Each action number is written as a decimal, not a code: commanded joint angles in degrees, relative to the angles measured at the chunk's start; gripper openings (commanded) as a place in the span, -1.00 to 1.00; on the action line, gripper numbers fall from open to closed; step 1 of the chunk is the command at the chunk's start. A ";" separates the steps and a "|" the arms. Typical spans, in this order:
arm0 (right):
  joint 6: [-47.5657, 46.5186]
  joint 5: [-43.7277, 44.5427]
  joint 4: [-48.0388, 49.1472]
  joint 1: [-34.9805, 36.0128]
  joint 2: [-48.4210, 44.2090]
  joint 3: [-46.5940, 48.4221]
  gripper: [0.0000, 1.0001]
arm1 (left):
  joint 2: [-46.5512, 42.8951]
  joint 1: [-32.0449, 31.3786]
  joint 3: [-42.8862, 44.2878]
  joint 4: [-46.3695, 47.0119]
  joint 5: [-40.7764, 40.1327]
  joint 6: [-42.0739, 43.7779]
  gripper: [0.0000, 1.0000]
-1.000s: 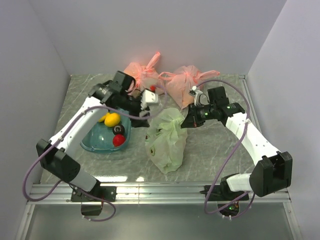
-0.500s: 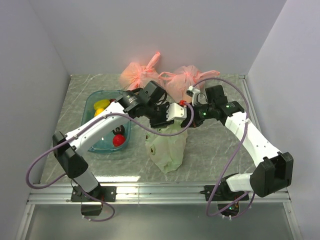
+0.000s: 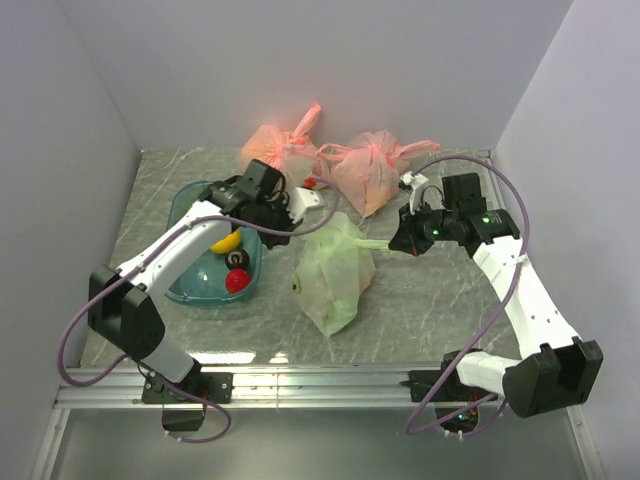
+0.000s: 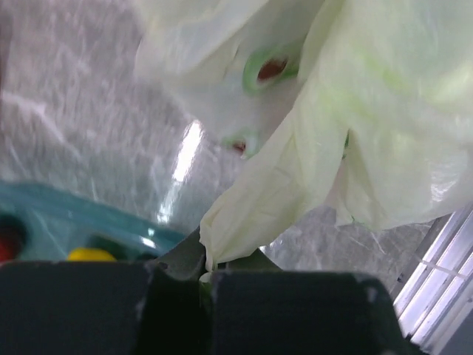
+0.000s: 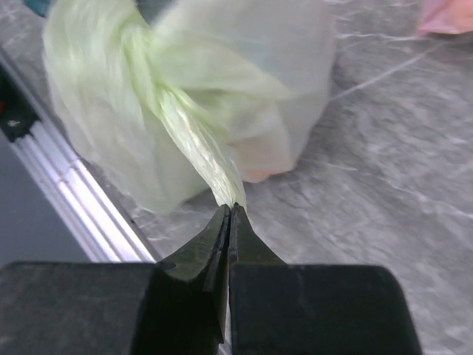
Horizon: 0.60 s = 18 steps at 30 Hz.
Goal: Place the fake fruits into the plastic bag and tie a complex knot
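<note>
The pale green plastic bag (image 3: 335, 275) lies mid-table with fruit shapes showing faintly through it (image 4: 270, 68). My left gripper (image 3: 316, 210) is at the bag's upper left, shut on a flap of its handle (image 4: 244, 214). To the bag's right, my right gripper (image 3: 400, 244) is shut on the other handle, a twisted strand (image 5: 198, 144) drawn taut. That strand runs into a bunched twist (image 5: 137, 41) at the bag's top. A yellow fruit (image 3: 226, 243), a dark one (image 3: 237, 260) and a red one (image 3: 237, 281) sit in the teal bowl (image 3: 190, 290).
Two salmon-pink knotted bags (image 3: 283, 148) (image 3: 365, 172) stand at the back of the table. A small red part on my left gripper's camera cable shows between them. The metal rail (image 3: 320, 385) runs along the near edge.
My left gripper reached across to the bag's top, shut on a handle and drew back left. The right gripper pulled its strand to the right, tightening it.
</note>
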 commanded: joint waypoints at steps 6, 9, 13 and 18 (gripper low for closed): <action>-13.18 14.02 -2.14 -6.74 -4.70 -7.27 -1.00 | -8.04 9.10 -11.10 4.06 -2.22 -1.82 -0.99; -15.56 16.83 0.59 -8.50 -5.05 -12.19 -1.00 | -6.81 11.83 -14.55 5.91 -0.91 -0.06 -0.99; -17.67 18.69 3.40 -10.96 -4.88 -17.29 -1.00 | -5.23 13.77 -17.71 9.77 1.37 1.16 -0.99; -20.92 19.48 3.85 -15.26 -4.35 -18.09 -1.00 | -2.60 14.56 -18.78 11.81 0.94 2.66 -0.99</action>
